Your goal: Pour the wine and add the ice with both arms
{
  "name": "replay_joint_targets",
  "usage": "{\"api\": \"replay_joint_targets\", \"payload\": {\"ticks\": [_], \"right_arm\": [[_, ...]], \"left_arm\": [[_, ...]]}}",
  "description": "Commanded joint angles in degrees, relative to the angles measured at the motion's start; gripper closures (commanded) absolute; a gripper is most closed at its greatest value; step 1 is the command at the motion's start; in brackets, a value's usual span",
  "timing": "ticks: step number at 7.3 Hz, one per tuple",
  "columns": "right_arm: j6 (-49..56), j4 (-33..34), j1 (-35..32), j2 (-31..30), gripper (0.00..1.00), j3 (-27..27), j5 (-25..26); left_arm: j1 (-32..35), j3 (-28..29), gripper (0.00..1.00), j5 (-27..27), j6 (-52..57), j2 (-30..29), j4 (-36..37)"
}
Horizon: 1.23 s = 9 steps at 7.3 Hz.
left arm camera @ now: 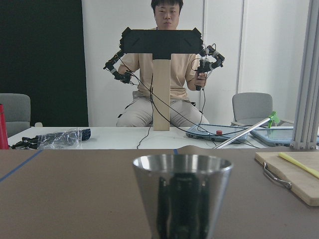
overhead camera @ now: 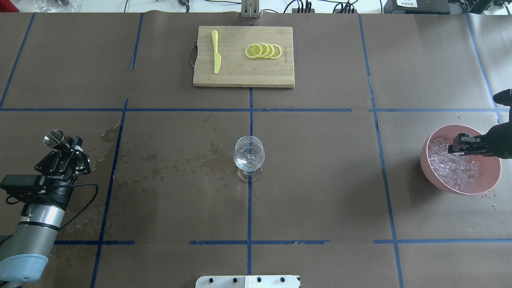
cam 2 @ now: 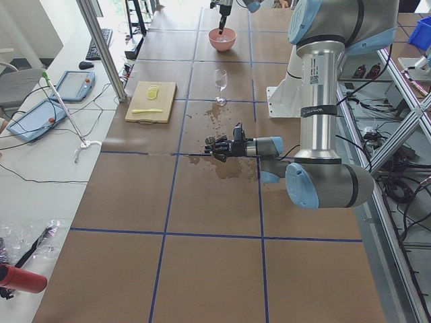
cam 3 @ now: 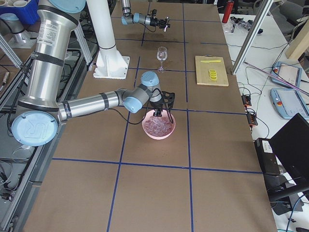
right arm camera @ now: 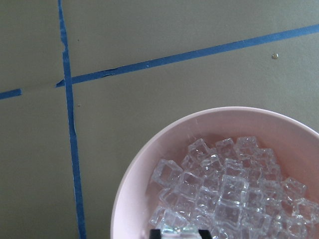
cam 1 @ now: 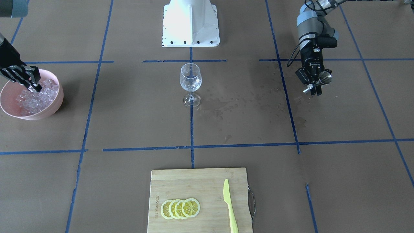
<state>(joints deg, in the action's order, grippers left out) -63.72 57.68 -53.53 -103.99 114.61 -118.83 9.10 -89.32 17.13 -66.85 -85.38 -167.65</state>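
Left tool [cam 1: 316, 87] level, clamped on cup [cam 1: 325, 78]; right tool [cam 1: 35, 84] angled down, pinching ice [cam 1: 35, 98].

Tallied were one wine glass [cam 1: 190, 81], one pink bowl [cam 1: 48, 112], one metal cup [cam 1: 325, 78], one board [cam 1: 194, 184], one knife [cam 1: 230, 207] and four lemon slices [cam 1: 180, 208].

A wooden cutting board [overhead camera: 240, 74] is lying at the table's twelve o'clock edge in the overhead view, its metal handle [overhead camera: 193, 54] pointing to nine o'clock. Four overlapping lemon slices [overhead camera: 264, 51] are resting on the board, and a yellow-green plastic knife [overhead camera: 216, 52] is lying at their nine o'clock, apart from them. Blue tape lines [overhead camera: 250, 220] are dividing the brown table cover [overhead camera: 320, 180] into squares. Wet patches [overhead camera: 192, 160] are showing from the table's centre toward nine o'clock. In the left wrist view a seated person [left arm camera: 187, 74] is holding a controller in each hand behind a cardboard stand [left arm camera: 161, 99], and a grey chair [left arm camera: 251, 107] is standing at the person's four o'clock
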Motion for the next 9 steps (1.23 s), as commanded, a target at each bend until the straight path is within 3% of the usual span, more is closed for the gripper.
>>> {"api": "replay_joint_targets", "payload": {"ticks": [1,4,9], "right_arm": [[0.0,0.1,0.0,-0.1,1.0,0.0,0.0],[0.0,0.1,0.0,-0.1,1.0,0.0,0.0],[0.0,0.1,0.0,0.0,1.0,0.0,0.0]], "left_arm": [[-0.3,2.0,1.0,-1.3,-0.7,-0.7,0.3],[-0.5,2.8,1.0,-1.2,-0.1,-0.7,0.5],[-2.0,3.0,0.87,-1.1,-0.3,-0.7,0.7]]}}
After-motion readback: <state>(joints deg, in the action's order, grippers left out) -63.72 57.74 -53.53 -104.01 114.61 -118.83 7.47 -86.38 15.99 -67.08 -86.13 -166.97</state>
